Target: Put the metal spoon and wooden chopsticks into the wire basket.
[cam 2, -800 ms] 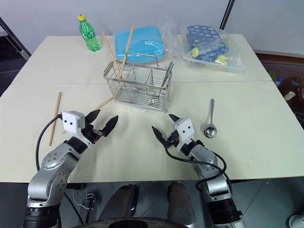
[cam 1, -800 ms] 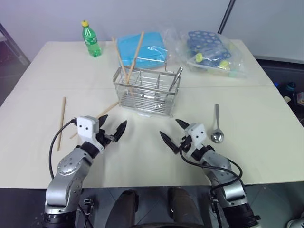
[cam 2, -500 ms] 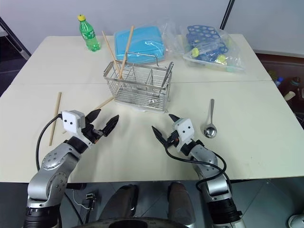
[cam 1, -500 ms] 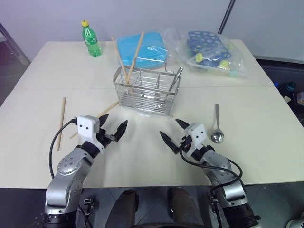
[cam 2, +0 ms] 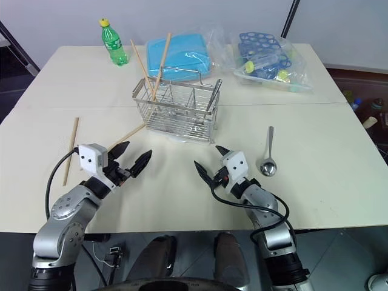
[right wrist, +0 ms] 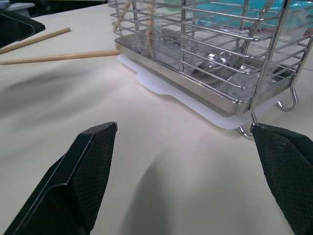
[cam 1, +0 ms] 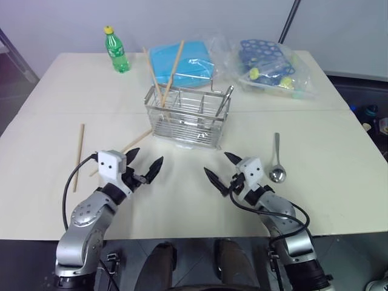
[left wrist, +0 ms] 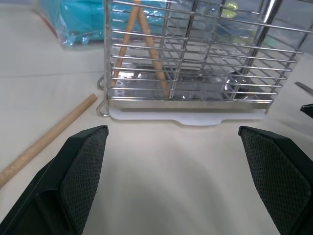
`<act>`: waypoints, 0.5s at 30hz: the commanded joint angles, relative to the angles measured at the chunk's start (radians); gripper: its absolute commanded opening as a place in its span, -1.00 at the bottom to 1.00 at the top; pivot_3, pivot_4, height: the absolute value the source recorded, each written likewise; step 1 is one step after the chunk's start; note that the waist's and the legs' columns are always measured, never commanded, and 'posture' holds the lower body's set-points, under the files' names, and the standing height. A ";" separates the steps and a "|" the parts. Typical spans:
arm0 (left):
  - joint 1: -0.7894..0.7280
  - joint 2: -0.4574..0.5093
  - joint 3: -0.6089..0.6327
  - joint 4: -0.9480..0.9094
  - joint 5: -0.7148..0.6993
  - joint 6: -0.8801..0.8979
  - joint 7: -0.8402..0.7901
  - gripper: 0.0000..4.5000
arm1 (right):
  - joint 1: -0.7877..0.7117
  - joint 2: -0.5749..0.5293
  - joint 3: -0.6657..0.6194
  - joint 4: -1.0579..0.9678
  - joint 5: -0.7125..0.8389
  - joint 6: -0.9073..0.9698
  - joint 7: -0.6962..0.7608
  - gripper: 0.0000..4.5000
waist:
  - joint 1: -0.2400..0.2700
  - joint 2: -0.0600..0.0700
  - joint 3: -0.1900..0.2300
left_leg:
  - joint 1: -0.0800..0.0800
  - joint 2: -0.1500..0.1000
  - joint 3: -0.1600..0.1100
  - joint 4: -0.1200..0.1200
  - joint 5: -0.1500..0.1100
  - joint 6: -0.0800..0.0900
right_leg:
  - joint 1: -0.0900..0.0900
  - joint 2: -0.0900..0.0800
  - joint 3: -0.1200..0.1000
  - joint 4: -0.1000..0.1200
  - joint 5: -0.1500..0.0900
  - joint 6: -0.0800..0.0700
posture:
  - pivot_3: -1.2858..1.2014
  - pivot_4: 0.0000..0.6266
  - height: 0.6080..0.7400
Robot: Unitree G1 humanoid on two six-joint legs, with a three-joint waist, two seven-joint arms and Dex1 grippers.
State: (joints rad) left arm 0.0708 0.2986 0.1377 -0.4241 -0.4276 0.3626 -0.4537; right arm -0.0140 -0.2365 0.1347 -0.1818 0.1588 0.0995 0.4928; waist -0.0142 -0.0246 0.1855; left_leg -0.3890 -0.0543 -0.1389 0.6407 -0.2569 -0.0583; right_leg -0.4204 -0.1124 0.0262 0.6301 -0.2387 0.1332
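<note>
The wire basket (cam 1: 188, 118) stands mid-table with two wooden chopsticks (cam 1: 165, 73) leaning upright in its left end and a metal handle at its right end. One more chopstick (cam 1: 79, 156) lies flat at the left. Another chopstick (cam 1: 139, 140) lies slanted between the basket and my left gripper (cam 1: 147, 156). That gripper is open and hovers over the table in front of the basket's left corner. The metal spoon (cam 1: 276, 162) lies flat to the right of my right gripper (cam 1: 217, 163), which is open and holds nothing. The left wrist view faces the basket (left wrist: 195, 63) and the slanted chopstick (left wrist: 49, 137).
A green bottle (cam 1: 115, 50) stands at the far left. Behind the basket lie a blue box in a bag (cam 1: 185, 60) and a clear bag of blue and yellow items (cam 1: 267, 66). A black cable loops beside my left forearm.
My left hand has drifted a touch toward me, uncovering a little more of the slanted chopstick. The right hand, the basket and the spoon have not moved.
</note>
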 commanded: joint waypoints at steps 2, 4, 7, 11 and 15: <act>0.004 0.004 0.017 0.026 -0.004 -0.053 -0.019 0.99 | -0.013 -0.002 -0.004 -0.010 0.004 -0.014 0.004 1.00 | 0.000 0.000 0.000 | 0.000 0.000 0.000 0.000 0.000 0.000 | 0.000 0.000 0.000 0.000 0.000 0.000 | 0.03 -0.52 1.00; 0.006 0.003 0.016 0.042 -0.001 -0.068 -0.023 0.99 | -0.013 -0.003 -0.004 -0.010 0.004 -0.014 0.004 1.00 | 0.000 0.000 0.000 | 0.000 0.000 0.000 0.000 0.000 0.000 | 0.000 0.000 0.000 0.000 0.000 0.000 | 0.03 -0.52 1.00; 0.007 0.002 0.013 0.056 0.002 -0.084 -0.027 0.99 | -0.014 -0.002 -0.004 -0.011 0.003 -0.013 0.003 1.00 | 0.000 0.000 0.000 | 0.000 0.000 0.000 0.000 0.000 0.000 | 0.000 0.000 0.000 0.000 0.000 0.000 | 0.03 -0.52 1.00; 0.005 0.001 0.006 0.055 0.002 -0.087 -0.022 0.99 | -0.015 -0.003 -0.005 -0.011 0.003 -0.012 0.003 1.00 | 0.000 0.000 0.000 | 0.000 0.000 0.000 0.000 0.000 0.000 | 0.000 0.000 0.000 0.000 0.000 0.000 | 0.03 -0.52 1.00; 0.002 0.004 0.002 0.045 0.001 -0.079 -0.020 0.99 | -0.015 -0.003 -0.005 -0.011 0.002 -0.012 0.002 1.00 | 0.000 0.000 0.000 | 0.000 0.000 0.000 0.000 0.000 0.000 | 0.000 0.000 0.000 0.000 0.000 0.000 | 0.03 -0.52 1.00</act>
State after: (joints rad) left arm 0.0760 0.2968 0.1376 -0.3526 -0.4247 0.2957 -0.4743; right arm -0.0168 -0.2373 0.1348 -0.1794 0.1588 0.0996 0.4941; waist -0.0144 -0.0245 0.1855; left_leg -0.3890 -0.0543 -0.1390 0.6407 -0.2570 -0.0583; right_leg -0.4205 -0.1124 0.0262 0.6301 -0.2387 0.1332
